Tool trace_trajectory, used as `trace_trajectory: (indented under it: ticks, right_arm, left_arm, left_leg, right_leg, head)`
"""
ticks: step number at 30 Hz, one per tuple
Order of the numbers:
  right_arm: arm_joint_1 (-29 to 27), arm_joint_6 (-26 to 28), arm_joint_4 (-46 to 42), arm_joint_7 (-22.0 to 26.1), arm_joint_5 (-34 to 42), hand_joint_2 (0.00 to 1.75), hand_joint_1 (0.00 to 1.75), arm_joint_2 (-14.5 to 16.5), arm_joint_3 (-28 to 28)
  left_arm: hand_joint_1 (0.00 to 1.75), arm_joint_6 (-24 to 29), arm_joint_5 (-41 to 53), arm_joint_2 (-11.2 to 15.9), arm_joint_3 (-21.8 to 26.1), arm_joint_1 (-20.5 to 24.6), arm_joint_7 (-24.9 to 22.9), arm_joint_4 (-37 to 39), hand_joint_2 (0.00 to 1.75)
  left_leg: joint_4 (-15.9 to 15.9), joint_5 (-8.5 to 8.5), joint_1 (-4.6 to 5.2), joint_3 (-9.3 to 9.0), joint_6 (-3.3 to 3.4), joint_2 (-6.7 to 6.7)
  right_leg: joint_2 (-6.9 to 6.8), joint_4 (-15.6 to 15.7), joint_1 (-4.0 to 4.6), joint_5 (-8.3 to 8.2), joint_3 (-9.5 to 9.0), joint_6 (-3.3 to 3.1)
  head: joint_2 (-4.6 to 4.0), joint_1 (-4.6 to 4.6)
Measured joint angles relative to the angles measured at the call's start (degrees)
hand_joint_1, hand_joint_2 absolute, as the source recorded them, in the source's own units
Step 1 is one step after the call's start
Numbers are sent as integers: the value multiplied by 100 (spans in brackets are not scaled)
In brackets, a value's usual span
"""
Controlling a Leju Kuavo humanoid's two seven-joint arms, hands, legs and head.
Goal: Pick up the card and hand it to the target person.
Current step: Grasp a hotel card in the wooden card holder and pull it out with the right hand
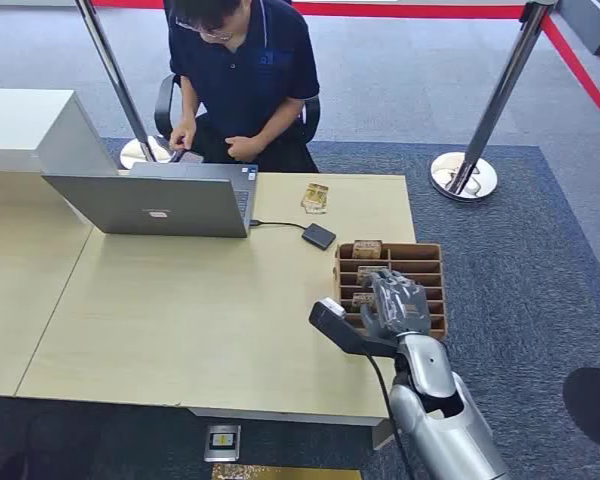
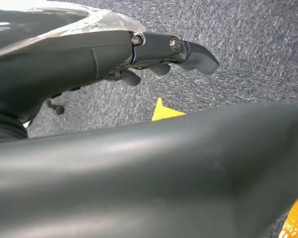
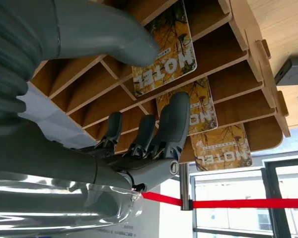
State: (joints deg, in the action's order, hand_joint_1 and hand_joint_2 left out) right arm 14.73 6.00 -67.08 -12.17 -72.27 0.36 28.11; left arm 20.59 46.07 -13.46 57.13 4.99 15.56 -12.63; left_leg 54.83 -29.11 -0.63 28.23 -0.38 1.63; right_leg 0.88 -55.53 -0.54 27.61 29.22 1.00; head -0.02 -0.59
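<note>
**Wooden card rack under the right hand**

Wooden and slotted, the card rack (image 1: 425, 262) sits near the right end of the pale table (image 1: 169, 310), its rows running across the tabletop. The right hand (image 1: 393, 302) hangs over the near left part of the rack, fingers pointing down into the slots. In the right wrist view the thumb (image 3: 113, 37) lies against the nearest card (image 3: 165, 49), a yellow-and-brown card printed with the word MOTEL, while the darker fingers (image 3: 174, 121) reach toward a second card (image 3: 200, 106) in the next slot. A third card (image 3: 220, 146) stands in the slot beyond. No card is lifted clear of the rack, and the fingers are apart, not clamped on anything.

The left hand (image 2: 159, 52) hangs above grey carpet (image 2: 252, 44) in the left wrist view, its fingers stretched out loosely with nothing in them.

Across the table a person (image 1: 240, 70) in a dark blue shirt sits in an office chair, both hands down near the far edge of the table behind an open grey laptop (image 1: 157, 200). A cable runs from the laptop to a small black device (image 1: 319, 236) lying on the table between the laptop and the rack. Two more cards (image 1: 314, 197) lie near the far edge, in front of the person. Silver stanchions (image 1: 463, 175) with red belts stand on the carpet beyond.
</note>
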Motion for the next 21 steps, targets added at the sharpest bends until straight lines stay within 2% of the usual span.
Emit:
trace_trajectory:
  ticks: [21]
  right_arm:
    - [78,170,346,71,-11,175,92,106,0]
  left_arm:
    - [0,13,53,0,0,2,-33,1,0]
  left_leg:
    - [0,0,0,-3,0,0]
  right_leg:
    - [0,0,0,-1,-2,0]
  head:
    - [0,0]
